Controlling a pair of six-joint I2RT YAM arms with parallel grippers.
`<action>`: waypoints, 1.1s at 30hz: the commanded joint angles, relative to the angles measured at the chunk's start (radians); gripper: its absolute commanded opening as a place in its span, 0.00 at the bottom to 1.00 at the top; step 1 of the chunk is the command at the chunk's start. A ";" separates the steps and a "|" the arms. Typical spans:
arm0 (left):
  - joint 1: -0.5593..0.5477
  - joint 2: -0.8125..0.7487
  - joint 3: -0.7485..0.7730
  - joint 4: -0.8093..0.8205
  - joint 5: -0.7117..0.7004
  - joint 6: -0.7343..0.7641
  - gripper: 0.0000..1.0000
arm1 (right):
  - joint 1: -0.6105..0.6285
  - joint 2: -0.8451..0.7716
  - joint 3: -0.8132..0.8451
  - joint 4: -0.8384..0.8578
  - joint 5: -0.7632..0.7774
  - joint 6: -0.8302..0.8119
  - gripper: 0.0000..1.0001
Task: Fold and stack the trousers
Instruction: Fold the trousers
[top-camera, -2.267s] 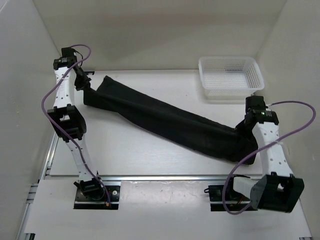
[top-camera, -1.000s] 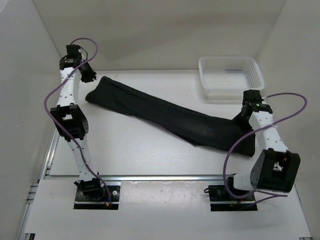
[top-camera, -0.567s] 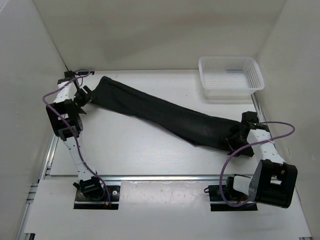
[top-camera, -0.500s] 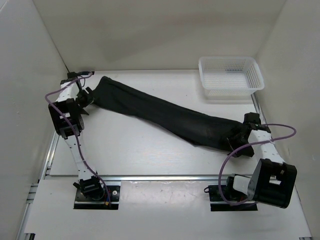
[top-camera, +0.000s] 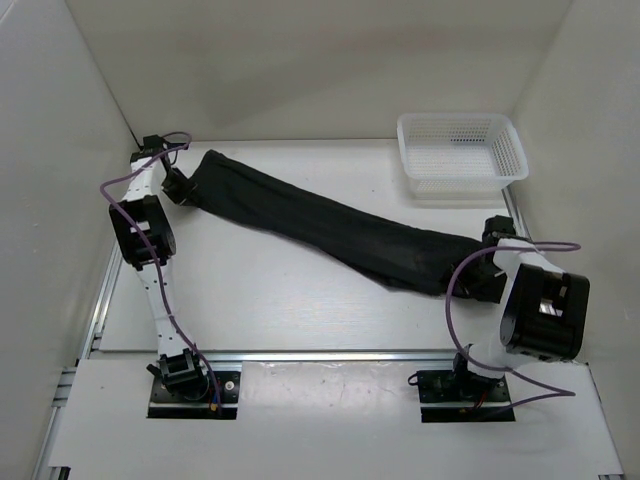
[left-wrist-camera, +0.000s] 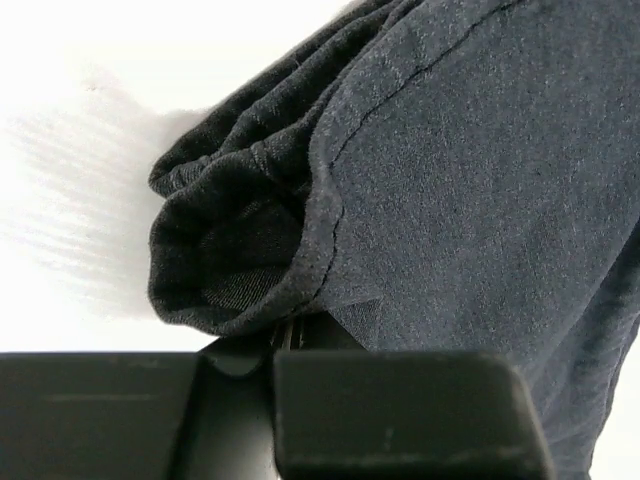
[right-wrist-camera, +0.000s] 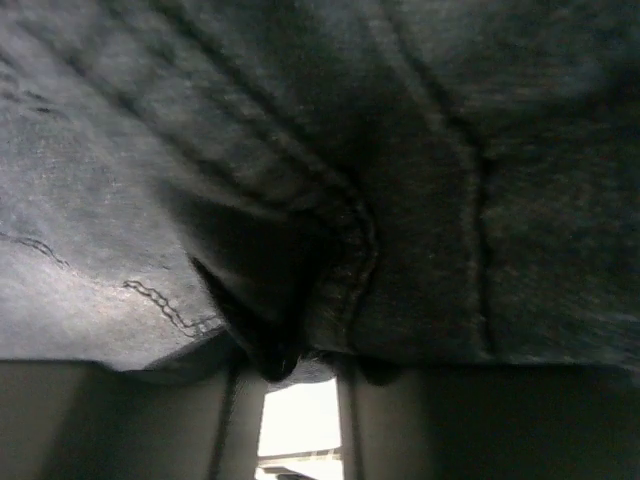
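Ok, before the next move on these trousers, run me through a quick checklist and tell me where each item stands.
1. Left tool shut on the far-left end of the trousers: ok.
2. Right tool gripping the near-right end: cannot tell; fabric sits between its fingers, but a gap shows.
3. Trousers laid out long across the table, no bunching mid-length: ok.
4. Basket apart from the trousers: ok.
5. Right arm's purple cable clear of the fabric: cannot tell; it loops close to that end.
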 joint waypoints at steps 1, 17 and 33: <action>0.004 -0.017 0.047 0.021 -0.002 -0.006 0.10 | 0.000 0.093 0.099 0.065 0.114 -0.026 0.09; 0.078 -0.328 -0.299 0.021 -0.250 -0.036 0.10 | 0.000 -0.040 0.147 -0.084 0.159 -0.158 0.00; 0.135 -0.744 -0.793 0.068 -0.280 0.013 0.21 | 0.000 -0.219 0.044 -0.190 0.214 -0.160 0.42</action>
